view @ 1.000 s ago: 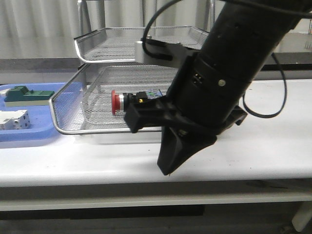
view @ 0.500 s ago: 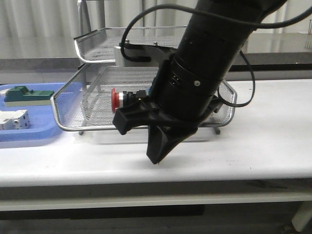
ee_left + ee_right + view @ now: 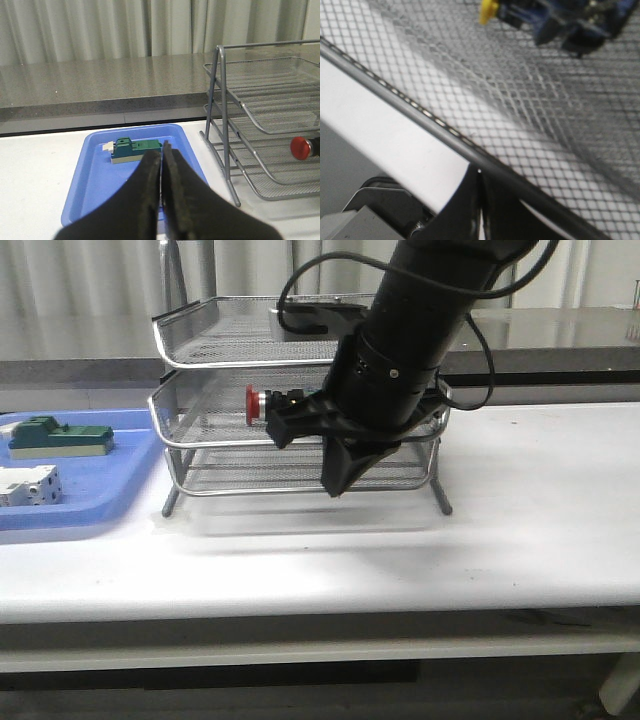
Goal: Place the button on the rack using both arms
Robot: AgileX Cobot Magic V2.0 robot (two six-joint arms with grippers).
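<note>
One button (image 3: 262, 403), one three-tier rack (image 3: 200, 440)

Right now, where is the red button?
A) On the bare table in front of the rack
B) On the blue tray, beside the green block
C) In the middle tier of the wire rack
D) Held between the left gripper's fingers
C: the front view shows the button lying in the middle tier of the rack, and the left gripper is shut on nothing.

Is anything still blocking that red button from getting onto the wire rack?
Nothing visible does. The button already lies in the middle tier of the rack, and the right end effector, closed and empty, sits just in front of the rack.
</note>
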